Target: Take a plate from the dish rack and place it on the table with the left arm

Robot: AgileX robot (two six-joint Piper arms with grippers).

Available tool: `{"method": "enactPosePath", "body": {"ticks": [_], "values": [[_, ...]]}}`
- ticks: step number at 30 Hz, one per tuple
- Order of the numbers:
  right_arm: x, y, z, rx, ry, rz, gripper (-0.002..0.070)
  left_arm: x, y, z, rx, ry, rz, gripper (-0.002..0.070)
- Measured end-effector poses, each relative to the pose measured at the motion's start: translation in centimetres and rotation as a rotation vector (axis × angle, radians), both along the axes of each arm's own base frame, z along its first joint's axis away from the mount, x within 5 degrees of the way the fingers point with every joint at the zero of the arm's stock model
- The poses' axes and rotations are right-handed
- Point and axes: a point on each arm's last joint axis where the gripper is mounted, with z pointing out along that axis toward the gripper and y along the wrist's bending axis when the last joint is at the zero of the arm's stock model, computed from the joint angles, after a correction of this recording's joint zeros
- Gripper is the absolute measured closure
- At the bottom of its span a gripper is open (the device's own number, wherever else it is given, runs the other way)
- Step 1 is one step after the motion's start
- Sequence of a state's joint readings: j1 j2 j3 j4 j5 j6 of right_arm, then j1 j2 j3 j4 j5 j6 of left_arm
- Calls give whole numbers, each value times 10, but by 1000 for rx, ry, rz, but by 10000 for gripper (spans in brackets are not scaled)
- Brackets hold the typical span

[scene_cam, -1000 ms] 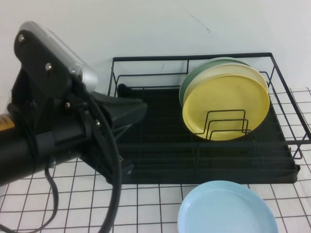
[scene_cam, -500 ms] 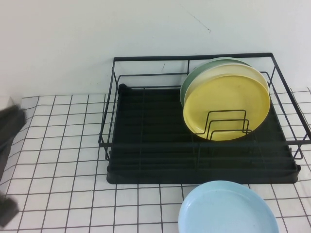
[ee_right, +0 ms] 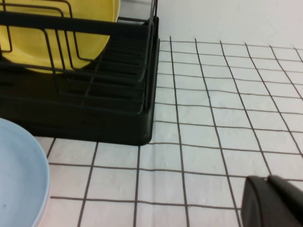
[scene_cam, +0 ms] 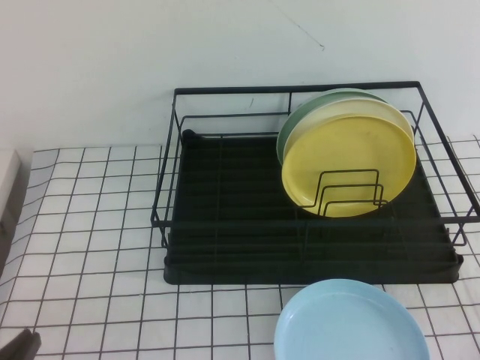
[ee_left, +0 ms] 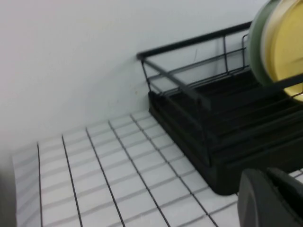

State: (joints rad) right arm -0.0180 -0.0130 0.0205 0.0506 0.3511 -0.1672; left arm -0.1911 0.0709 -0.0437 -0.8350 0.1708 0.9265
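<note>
The light sky-blue plate [scene_cam: 349,324] lies flat on the white gridded table [scene_cam: 90,225], just in front of the black dish rack [scene_cam: 225,251]; its edge also shows in the right wrist view [ee_right: 19,175]. My left gripper [ee_left: 265,172] is shut and empty, well above the table off the rack's left front corner [ee_left: 199,142]. Only a dark bit of the left arm [scene_cam: 19,346] shows at the high view's bottom-left corner. My right gripper [ee_right: 265,178] is shut and empty over the table, right of the rack [ee_right: 94,118].
A yellow plate [scene_cam: 349,161] stands upright in the rack's wire dividers, with a pale plate and a greenish plate [scene_cam: 289,135] behind it. A white wall runs behind the rack. A pale block [scene_cam: 7,180] sits at the table's left edge.
My left arm, which stood large at the rack's left side, has pulled back left and down, almost out of the high view. The blue plate and the rack have not moved.
</note>
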Motion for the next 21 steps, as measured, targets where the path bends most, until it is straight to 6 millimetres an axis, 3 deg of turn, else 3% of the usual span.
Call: {"method": "enactPosePath", "body": {"ticks": [3, 21], "values": [[0, 0, 0, 0, 0, 0, 678, -1, 2, -16, -87, 13, 33, 677], [0, 0, 0, 0, 0, 0, 678, -1, 11, -10, -135, -66, 142, 677]]}}
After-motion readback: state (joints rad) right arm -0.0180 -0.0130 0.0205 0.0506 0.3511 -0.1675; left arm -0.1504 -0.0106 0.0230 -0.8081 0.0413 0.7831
